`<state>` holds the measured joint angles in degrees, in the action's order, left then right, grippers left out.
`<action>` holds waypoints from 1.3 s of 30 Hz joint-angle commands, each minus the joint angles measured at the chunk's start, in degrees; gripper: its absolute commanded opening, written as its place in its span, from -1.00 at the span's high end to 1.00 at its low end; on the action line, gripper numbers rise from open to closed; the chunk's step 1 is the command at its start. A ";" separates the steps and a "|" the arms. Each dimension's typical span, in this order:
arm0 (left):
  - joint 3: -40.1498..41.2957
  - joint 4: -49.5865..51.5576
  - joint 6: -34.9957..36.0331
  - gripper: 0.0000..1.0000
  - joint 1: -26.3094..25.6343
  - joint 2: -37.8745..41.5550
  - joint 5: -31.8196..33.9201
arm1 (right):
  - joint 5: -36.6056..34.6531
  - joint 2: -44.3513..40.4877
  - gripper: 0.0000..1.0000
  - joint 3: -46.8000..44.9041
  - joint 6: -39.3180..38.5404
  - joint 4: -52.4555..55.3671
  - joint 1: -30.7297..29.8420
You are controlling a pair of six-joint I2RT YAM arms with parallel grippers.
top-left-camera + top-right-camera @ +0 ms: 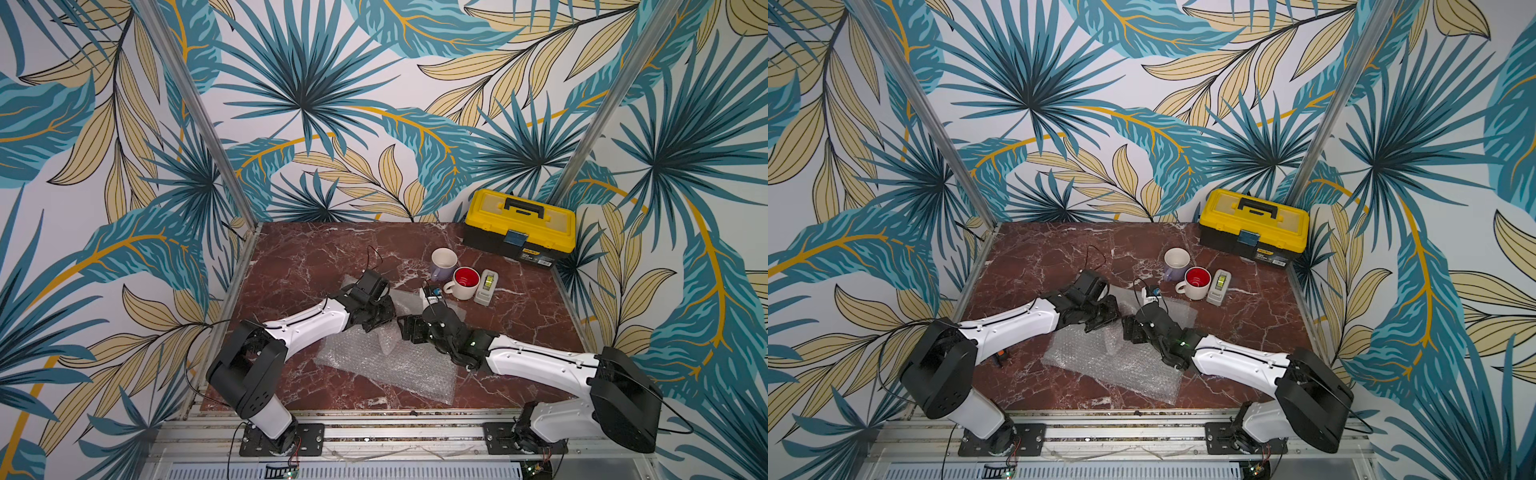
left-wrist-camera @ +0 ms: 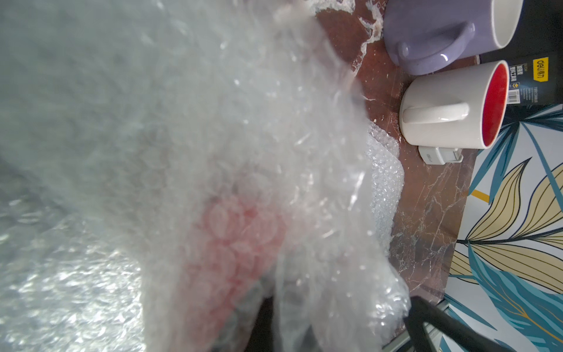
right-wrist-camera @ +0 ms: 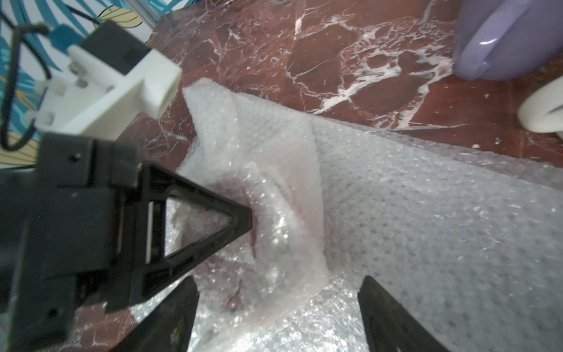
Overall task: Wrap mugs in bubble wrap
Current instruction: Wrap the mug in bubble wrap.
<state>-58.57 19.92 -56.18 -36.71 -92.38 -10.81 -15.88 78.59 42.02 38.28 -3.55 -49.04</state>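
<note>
In both top views the left claw point(image 1: 376, 322) sat low at centre frame, reaching in from the left. Its tip was pushed into a crumpled hump of the bubble wrap point(image 1: 386, 365) spread on the bench point(image 1: 316, 257). Whether it pinched a fold or merely pressed it down, I could not tell. Inside that hump, the left wrist view showed something red as a pink blur at lower centre, so the wrap looked pinned there to stop it springing open. Just to the right, the right claw point(image 1: 404, 328) faced it with jaws spread wide and holding nothing, seemingly ready to take the bundle. Further right and higher, the lavender mug point(image 1: 443, 262) and the white mug point(image 1: 463, 284) stood bare beside the tape dispenser point(image 1: 487, 286), which was handy for sealing.
</note>
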 commanded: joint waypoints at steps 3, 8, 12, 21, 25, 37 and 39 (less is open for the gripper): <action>-1.02 0.28 0.89 0.53 -0.21 -1.24 0.30 | 1.30 -0.16 -0.66 2.56 4.71 3.53 3.97; -1.07 -0.68 1.29 0.42 -0.29 -0.43 0.08 | 8.66 2.59 -0.66 6.59 6.55 5.30 9.19; -1.71 -1.51 2.25 0.44 -0.54 -0.46 -0.96 | 14.52 4.46 -0.66 8.64 6.80 5.67 12.39; -2.33 -2.53 3.45 0.07 -0.94 -0.39 -2.18 | 27.41 11.49 -0.66 16.60 3.14 13.37 16.91; -2.53 -2.78 3.86 0.28 -1.08 -0.10 -2.46 | 30.60 14.31 -0.66 20.13 2.07 18.41 18.20; -3.08 -3.84 5.56 0.42 -1.31 0.05 -4.99 | 40.45 18.41 -0.67 26.94 -1.76 22.82 19.60; -3.13 -3.84 5.65 0.43 -1.29 -0.09 -5.18 | 42.61 19.96 -0.68 28.51 -2.69 24.18 19.63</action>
<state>-59.29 17.34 -51.79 -37.69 -92.38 -14.68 21.74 96.53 68.90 38.13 17.37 -29.39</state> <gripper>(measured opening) 0.287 0.839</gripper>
